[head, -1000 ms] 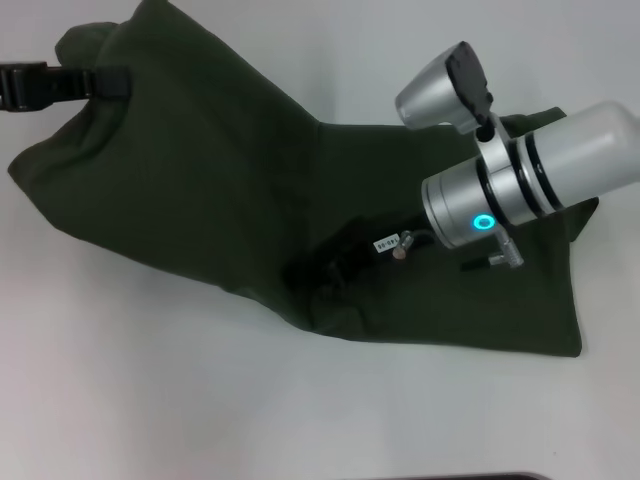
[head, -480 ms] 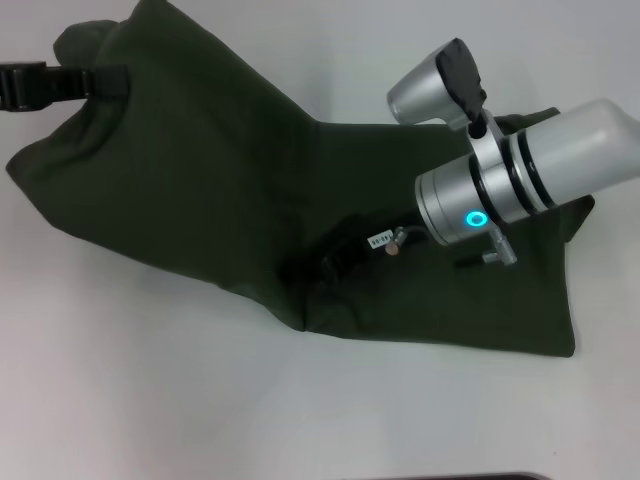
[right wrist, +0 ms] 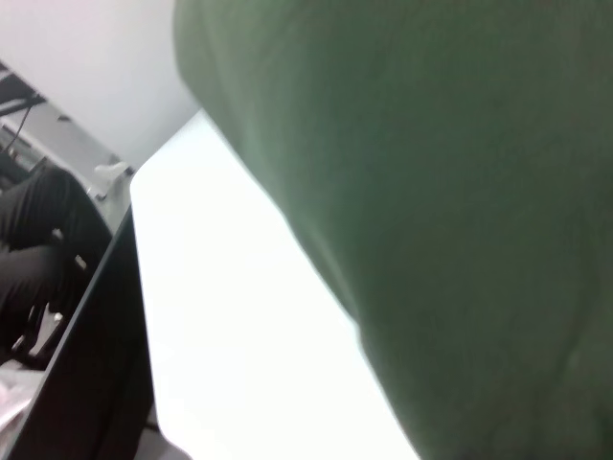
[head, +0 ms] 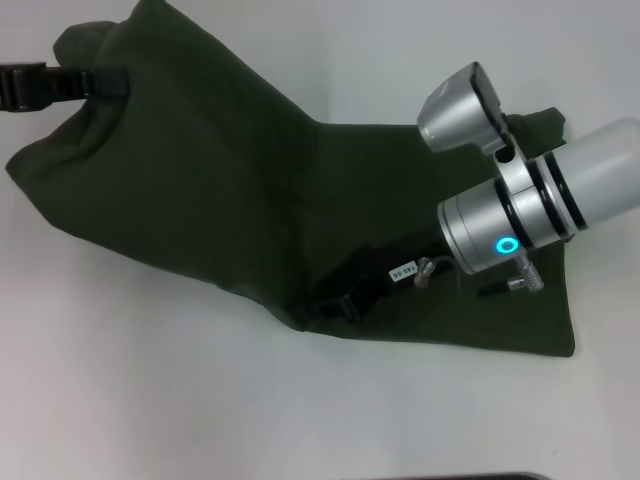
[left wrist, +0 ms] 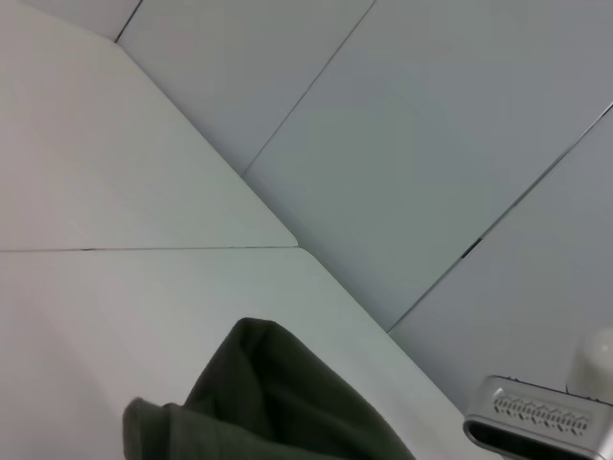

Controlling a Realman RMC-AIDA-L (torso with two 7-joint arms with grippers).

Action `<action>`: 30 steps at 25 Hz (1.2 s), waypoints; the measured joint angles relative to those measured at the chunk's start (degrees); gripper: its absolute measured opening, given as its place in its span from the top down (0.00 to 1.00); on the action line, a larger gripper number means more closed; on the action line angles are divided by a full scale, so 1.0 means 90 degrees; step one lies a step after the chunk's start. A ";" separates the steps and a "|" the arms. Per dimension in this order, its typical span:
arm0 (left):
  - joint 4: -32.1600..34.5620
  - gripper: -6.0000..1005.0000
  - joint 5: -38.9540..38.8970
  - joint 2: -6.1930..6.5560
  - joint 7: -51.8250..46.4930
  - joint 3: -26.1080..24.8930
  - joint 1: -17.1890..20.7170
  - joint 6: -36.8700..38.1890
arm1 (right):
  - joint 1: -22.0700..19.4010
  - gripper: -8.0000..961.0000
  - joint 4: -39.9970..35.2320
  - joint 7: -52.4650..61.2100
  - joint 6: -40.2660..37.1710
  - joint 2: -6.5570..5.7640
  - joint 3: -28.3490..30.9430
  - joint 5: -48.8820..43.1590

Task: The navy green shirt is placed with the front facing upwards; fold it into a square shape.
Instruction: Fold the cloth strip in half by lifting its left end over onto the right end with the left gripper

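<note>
Folding under way, by the look of it, and well short of a square. Navy green shirt (head: 200, 190) lying across the white bench (head: 150, 400) as a broad, uneven slanted shape, wider at the far left than at the near right, with a raised crease running through the middle. No chest lettering, collar or neck label on show in the head view, so probably doubled over on itself at least once. Left gripper (head: 105, 80) at the far left corner of the cloth, fingers seemingly closed on a bunched edge held a little above the bench; same bunch visible in the left wrist view. Right gripper (head: 345, 290) low over the near middle of the cloth, dark fingers close to the near edge but apparently not holding the cloth, hard to separate from the dark fabric; right wrist view mostly green cloth close up. Left to do, as a judgement: gripping the near edge with the right gripper, carrying both edges across, laying them flat, then squaring off the ragged outline with further folds and smoothing the crease.
</note>
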 joint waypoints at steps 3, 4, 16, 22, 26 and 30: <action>-0.0006 0.91 0.0000 -0.0004 0.0000 0.0008 -0.0006 -0.0022 | 0.0089 0.93 0.0001 0.0055 0.0049 0.0039 -0.0175 0.0021; -0.0007 0.91 0.0000 -0.0004 0.0000 0.0010 -0.0012 -0.0025 | 0.0132 0.93 0.0012 0.0078 0.0105 0.0048 -0.0217 0.0035; -0.0010 0.90 0.0000 -0.0012 0.0000 0.0015 -0.0039 -0.0028 | 0.0384 0.93 0.0060 0.0392 0.0664 0.0075 -0.0313 0.0056; -0.0010 0.90 0.0000 -0.0010 0.0000 0.0007 -0.0036 -0.0040 | 0.0435 0.93 0.0059 0.0392 0.0690 0.0087 -0.0751 0.0408; -0.0010 0.90 0.0000 -0.0009 0.0000 0.0006 -0.0034 -0.0046 | 0.0452 0.92 0.0056 0.0399 0.0878 0.0087 -0.1136 0.0813; -0.0010 0.90 0.0000 -0.0009 0.0000 0.0006 -0.0028 -0.0047 | 0.0490 0.92 0.0027 0.0403 0.1004 0.0105 -0.1405 0.1052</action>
